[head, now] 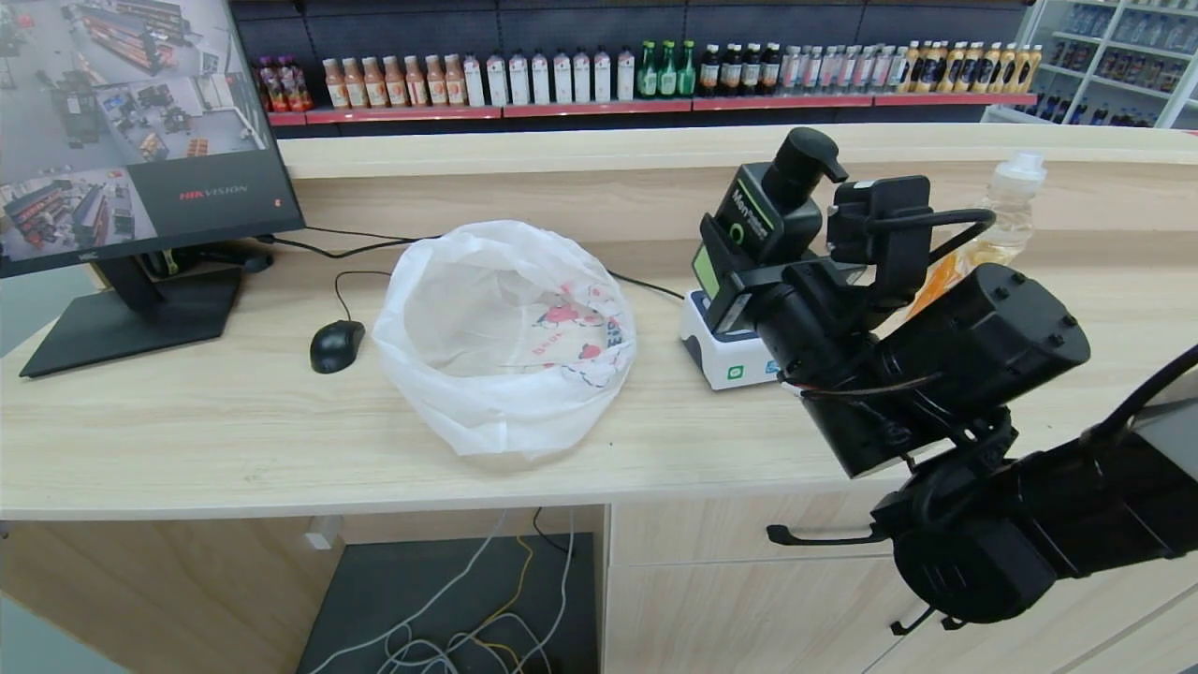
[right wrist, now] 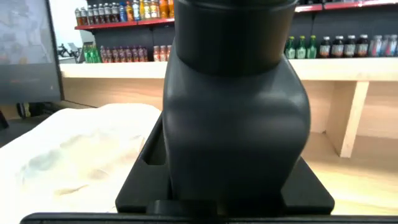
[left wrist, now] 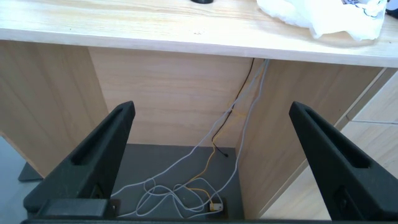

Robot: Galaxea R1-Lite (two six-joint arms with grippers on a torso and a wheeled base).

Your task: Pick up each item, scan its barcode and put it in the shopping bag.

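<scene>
The right gripper [head: 749,281] holds a dark pump bottle [head: 763,211] clamped up off the counter [head: 187,440], with the pump head on top and a green label facing out. The fingers themselves are hard to pick out, because the bottle and the arm's own black housing cover most of them. From the right wrist view the bottle's body is so close that its top and bottom are cut off.

The bottle hangs just above a small white scanner [head: 721,360], and it and the arm hide the scanner's top and far side. Behind the arm stands a clear bottle of yellow liquid [head: 1011,201]. Only its cap, shoulder and a strip of its side show.

The white shopping bag [head: 487,412] sits open-mouthed in the middle of the counter, left of the scanner and apart from it. Its crumpled walls make the bottom hard to read. A mouse [head: 336,345] lies beside the bag, and the monitor [head: 131,122] at the far left is cut off by the frame.

The left gripper [left wrist: 211,109] is spread wide with nothing between its fingers. It is low in front of the counter's edge, facing the loose cables [left wrist: 186,186] in the recess underneath.
</scene>
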